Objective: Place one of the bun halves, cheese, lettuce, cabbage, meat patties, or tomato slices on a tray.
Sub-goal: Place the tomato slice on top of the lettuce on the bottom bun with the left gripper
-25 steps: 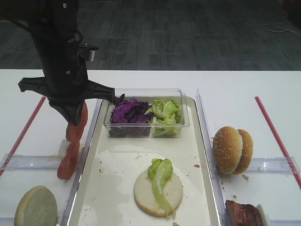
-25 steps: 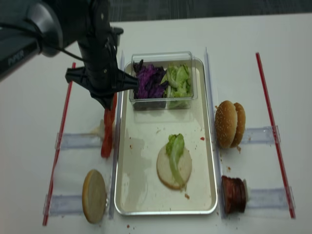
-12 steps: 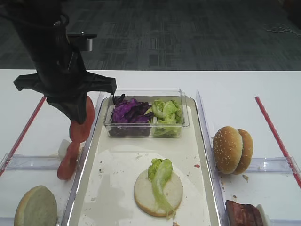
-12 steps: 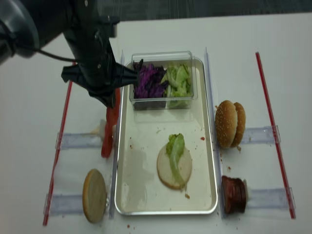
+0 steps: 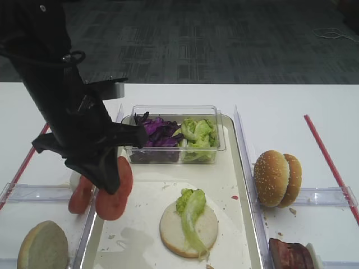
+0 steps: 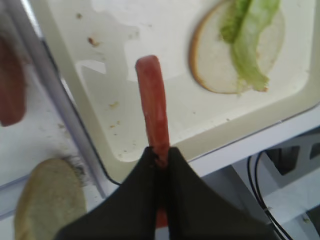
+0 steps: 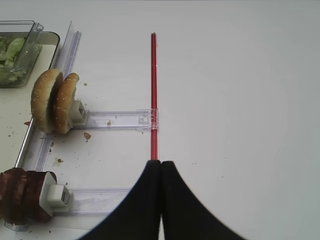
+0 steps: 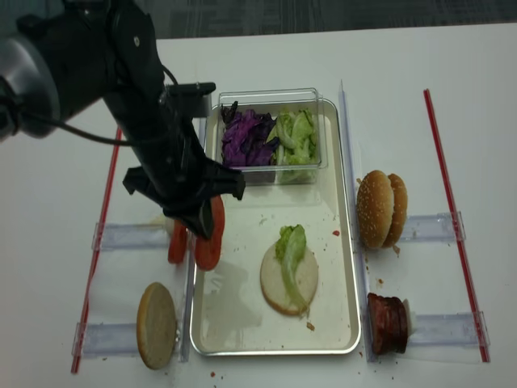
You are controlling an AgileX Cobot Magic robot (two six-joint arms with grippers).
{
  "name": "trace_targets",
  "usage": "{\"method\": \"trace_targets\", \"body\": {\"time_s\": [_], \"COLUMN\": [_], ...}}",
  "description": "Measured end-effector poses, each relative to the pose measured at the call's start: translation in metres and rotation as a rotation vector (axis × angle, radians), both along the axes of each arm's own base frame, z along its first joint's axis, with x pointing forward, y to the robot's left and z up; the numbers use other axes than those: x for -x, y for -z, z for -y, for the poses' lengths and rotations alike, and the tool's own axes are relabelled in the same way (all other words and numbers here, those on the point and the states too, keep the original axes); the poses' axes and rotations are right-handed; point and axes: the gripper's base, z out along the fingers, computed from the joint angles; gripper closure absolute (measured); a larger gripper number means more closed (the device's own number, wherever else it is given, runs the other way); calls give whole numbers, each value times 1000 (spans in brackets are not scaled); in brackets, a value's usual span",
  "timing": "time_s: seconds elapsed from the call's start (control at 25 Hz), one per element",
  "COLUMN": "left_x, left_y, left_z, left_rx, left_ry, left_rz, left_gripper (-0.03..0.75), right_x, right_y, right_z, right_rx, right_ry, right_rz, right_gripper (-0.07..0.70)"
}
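My left gripper (image 6: pixel 161 159) is clamped on the top edge of one tomato slice (image 5: pixel 114 189), so the slice hangs edge-down, clear of the surface. It hangs over the left rim of the tray (image 5: pixel 238 162), part of it already above the tray floor. I judge the edge grip keeps the flat face free for laying down.

On the tray floor lies a pale bun half (image 5: pixel 189 228), with a strip of lettuce (image 5: pixel 190 208) draped across it. That looks to me like the stack the slice should join. The slice is left of the bun half, not yet over it.

Another tomato slice (image 5: pixel 81 194) stands on edge just outside the rim.

My right gripper (image 7: pixel 160 167) is closed and empty, parked over bare table well right of the tray.
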Motion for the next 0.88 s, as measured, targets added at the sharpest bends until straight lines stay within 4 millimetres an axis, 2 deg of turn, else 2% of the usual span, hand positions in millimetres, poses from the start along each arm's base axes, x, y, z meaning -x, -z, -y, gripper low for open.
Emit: {"method": "trace_targets", "body": {"time_s": [0.28,0.44,0.6,0.88], "left_x": [22,27,24,11], "left_y": [14,20,28,56], "left_z": [15,23,32,46], "left_rx": [264,414,519,647], "left_ry": [118,140,151,120], "left_rz": [-96,-91,-94,-135], "left_gripper": [714,714,714,715], "right_x": [0,0,0,0], "right_y": [0,0,0,0], "right_z": [0,0,0,0], "right_rx": [0,0,1,1], "right_ry": [0,0,1,1], "right_rz": [0,0,0,0], "right_gripper": [625,625,625,625]}}
